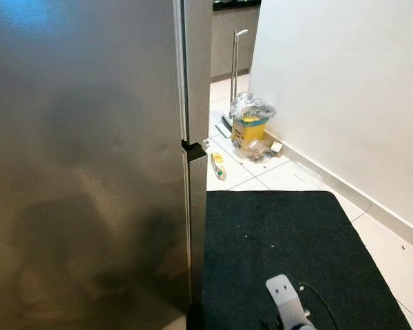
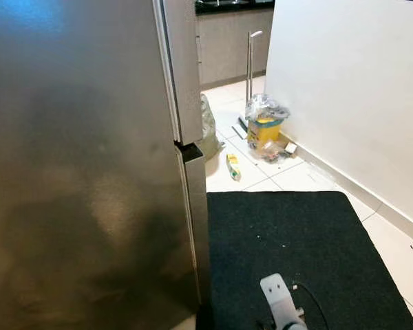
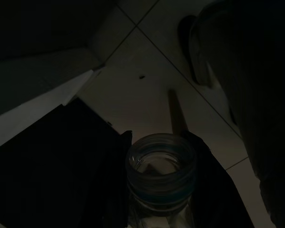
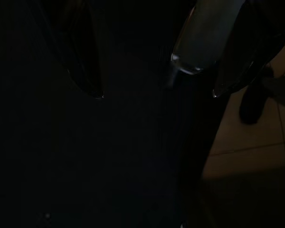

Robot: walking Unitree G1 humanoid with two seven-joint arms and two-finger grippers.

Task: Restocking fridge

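Facing a closed fridge (image 1: 89,172), doors not yet opened. Left end effector (image 3: 161,190) clamped around a clear jar (image 3: 161,166), low over the floor. Right end effector (image 4: 154,92) spread wide, empty. Restocking barely begun.

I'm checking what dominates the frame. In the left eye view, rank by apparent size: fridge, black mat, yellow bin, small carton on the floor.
1. fridge, nearest the camera, so enlarged
2. black mat
3. yellow bin
4. small carton
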